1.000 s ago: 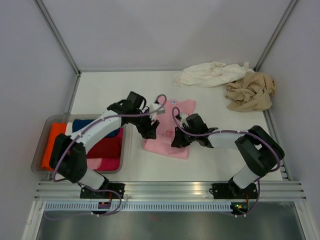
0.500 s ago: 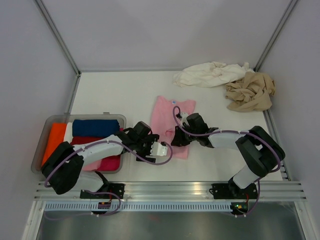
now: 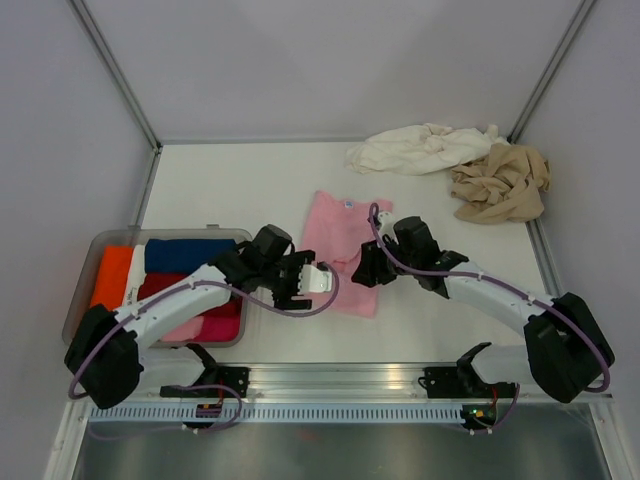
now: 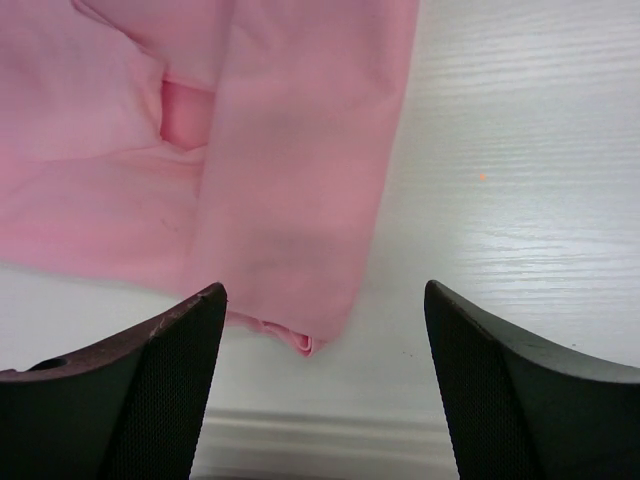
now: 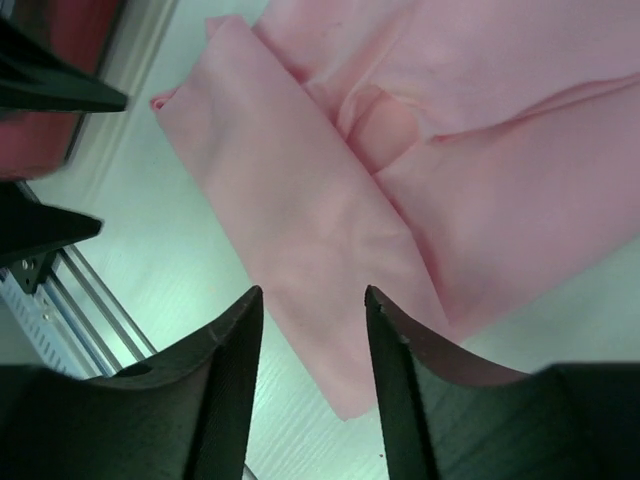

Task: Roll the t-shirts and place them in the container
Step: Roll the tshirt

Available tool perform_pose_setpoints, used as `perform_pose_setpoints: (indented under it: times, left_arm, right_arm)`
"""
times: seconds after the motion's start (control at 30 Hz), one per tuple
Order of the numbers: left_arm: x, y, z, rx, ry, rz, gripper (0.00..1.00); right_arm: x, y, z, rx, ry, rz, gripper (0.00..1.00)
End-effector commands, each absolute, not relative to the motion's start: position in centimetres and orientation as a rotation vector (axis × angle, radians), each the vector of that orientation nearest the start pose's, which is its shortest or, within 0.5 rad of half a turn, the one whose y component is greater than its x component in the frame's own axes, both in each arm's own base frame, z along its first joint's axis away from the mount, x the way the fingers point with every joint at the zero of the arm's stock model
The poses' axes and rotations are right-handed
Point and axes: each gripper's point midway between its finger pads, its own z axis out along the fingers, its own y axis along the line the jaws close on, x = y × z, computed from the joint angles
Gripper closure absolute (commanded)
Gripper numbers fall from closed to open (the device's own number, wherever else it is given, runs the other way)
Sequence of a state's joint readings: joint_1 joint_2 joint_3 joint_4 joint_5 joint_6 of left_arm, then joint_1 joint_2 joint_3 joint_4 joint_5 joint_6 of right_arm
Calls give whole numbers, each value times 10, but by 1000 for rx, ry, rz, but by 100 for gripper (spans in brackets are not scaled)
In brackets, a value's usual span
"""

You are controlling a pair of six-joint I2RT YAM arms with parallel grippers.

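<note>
The light pink t-shirt lies flat mid-table, its sides folded in to make a long strip. My left gripper is low at its near-left corner, open, and the corner lies between the fingertips untouched. My right gripper hovers open over the strip's near-right edge, holding nothing. The cream-white t-shirt and the tan-beige t-shirt lie crumpled at the back right.
A clear plastic tray at the left holds orange, blue, red and pink folded cloths. Grey walls enclose the table on three sides. A metal rail runs along the near edge.
My right gripper has opened and let go of the pink shirt's edge. My left arm moved a little toward the shirt's near-left corner and opened wider.
</note>
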State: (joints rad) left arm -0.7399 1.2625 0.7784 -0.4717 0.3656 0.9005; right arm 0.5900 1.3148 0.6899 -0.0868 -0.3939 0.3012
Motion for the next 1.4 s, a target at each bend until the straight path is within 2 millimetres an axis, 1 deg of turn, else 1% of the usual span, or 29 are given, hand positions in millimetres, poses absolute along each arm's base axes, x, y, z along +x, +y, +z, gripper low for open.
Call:
perform_pose_setpoints:
  times: [0.0,0.03,0.07,0.1,0.13,0.17,0.23,0.3,0.4,0.47,0.53,0.6,0.63,0.67,0.7,0.73,0.77,0.8,0.83,0.87,0.9,0.93,0.97,1.0,1.03,1.07,1.2,1.27,1.37]
  left_arm:
    - [187,-232,103,1796,1701,-620,15]
    - [191,-232,102,1716,1796,-661,15]
    - [210,-228,109,1612,1874,-664,14]
    - [222,-227,105,1537,1966,-681,14]
    - [231,-225,90,1424,2137,-734,14]
    - [251,-222,102,1316,2193,-793,14]
    - [267,-224,99,1192,2290,-874,14]
    - [269,-227,98,1209,2265,-917,14]
    - [259,-231,87,1249,2240,-990,13]
    - [257,-229,74,1241,2287,-995,14]
    - [256,-231,73,1248,2282,-1021,15]
    - [256,-233,68,1247,2286,-1029,18]
    - [258,-233,64,1237,2305,-1023,21]
    - [257,-233,55,1205,2363,-1033,25]
    - [258,-233,49,1189,2394,-1034,35]
    - [259,-233,49,1183,2406,-1038,40]
    - [258,-233,47,1182,2417,-1046,44]
    - [255,-233,48,1187,2409,-1055,51]
    - [253,-234,52,1195,2391,-1081,55]
    - [252,-234,56,1223,2361,-1084,59]
    - [254,-236,64,1236,2331,-1085,74]
    - [248,-234,69,1242,2353,-1113,84]
    - [248,-232,71,1266,2341,-1117,93]
    - [247,-231,78,1273,2337,-1119,97]
    - [240,-227,82,1275,2352,-1147,98]
    - [237,-225,85,1307,2328,-1147,98]
    - [216,-213,93,1366,2299,-1129,98]
    - [205,-209,94,1373,2330,-1154,98]
    - [195,-199,76,1381,2396,-1127,98]
  right_arm:
    - [234,228,79,-409,2411,832,47]
    - [237,227,77,-392,2406,843,46]
    - [239,225,73,-363,2421,849,45]
    - [239,224,64,-361,2457,848,45]
    - [237,225,62,-373,2469,866,44]
    - [237,226,60,-382,2475,871,43]
    - [237,227,58,-395,2467,878,43]
    - [232,225,52,-401,2467,882,43]
    - [225,223,41,-406,2489,886,43]
    - [223,221,36,-406,2501,882,43]
    - [225,223,35,-401,2489,889,43]
    - [218,223,29,-402,2514,911,44]
    - [222,227,32,-410,2484,929,46]
    - [220,228,30,-417,2490,947,55]
    - [220,229,30,-421,2491,953,64]
    - [219,229,31,-435,2488,957,79]
    - [219,231,34,-444,2479,971,83]
    - [218,231,35,-451,2481,974,85]
    - [216,232,36,-471,2474,983,90]
    - [216,232,40,-484,2461,992,93]
    - [213,234,44,-505,2451,1015,95]
    - [209,233,45,-517,2468,1022,98]
    - [208,233,49,-558,2446,1024,99]
    - [203,232,50,-578,2460,1027,100]
    - [203,234,58,-609,2438,1047,100]
    - [202,234,61,-646,2428,1051,100]
    - [186,236,69,-701,2452,1126,100]
    - [179,237,71,-714,2462,1170,100]
    - [172,236,63,-705,2489,1184,100]
